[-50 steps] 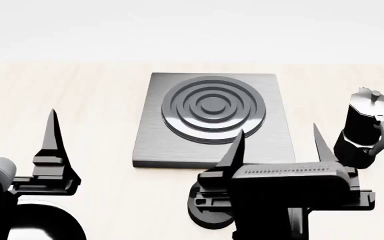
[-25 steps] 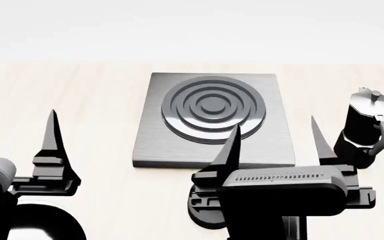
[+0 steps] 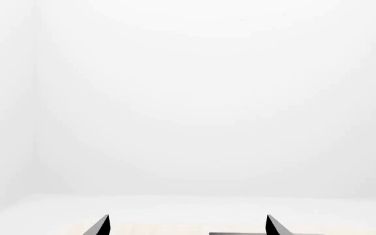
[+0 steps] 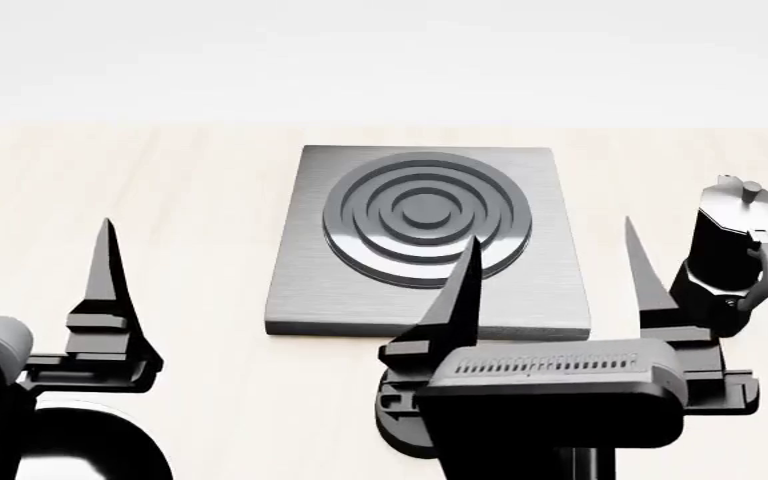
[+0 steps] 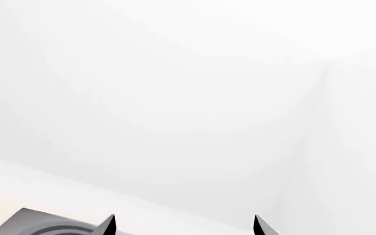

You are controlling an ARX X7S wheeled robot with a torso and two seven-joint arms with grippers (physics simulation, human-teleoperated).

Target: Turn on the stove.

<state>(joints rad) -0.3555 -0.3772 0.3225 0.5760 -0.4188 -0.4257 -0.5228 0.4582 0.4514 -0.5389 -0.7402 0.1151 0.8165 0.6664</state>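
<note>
The stove (image 4: 427, 240) is a flat square slab of grey metal that lies in the middle of the pale wooden table (image 4: 197, 200). It has a round dark burner (image 4: 427, 218) made of raised rings. It looks heavy and hard, so I think it will stay put and will not bend or break. It does not need to be lifted. The part to take hold of is the round black knob, and I can see it in the head view, partly hidden behind the right gripper just in front of the front edge of the slab. A knob like that is likely smooth, so the tips should pinch it gently and turn. The right gripper (image 4: 551, 275) hangs at about 5 o'clock from the burner, close to the front edge, with its two pointed tips wide apart and holding nothing. The moka pot (image 4: 734, 255) stands just past its outer tip, at 3 o'clock from the stove. The left gripper (image 4: 104, 290) sits well off at 8 o'clock. Its tips are apart too in the left wrist view, and it holds nothing.
</note>
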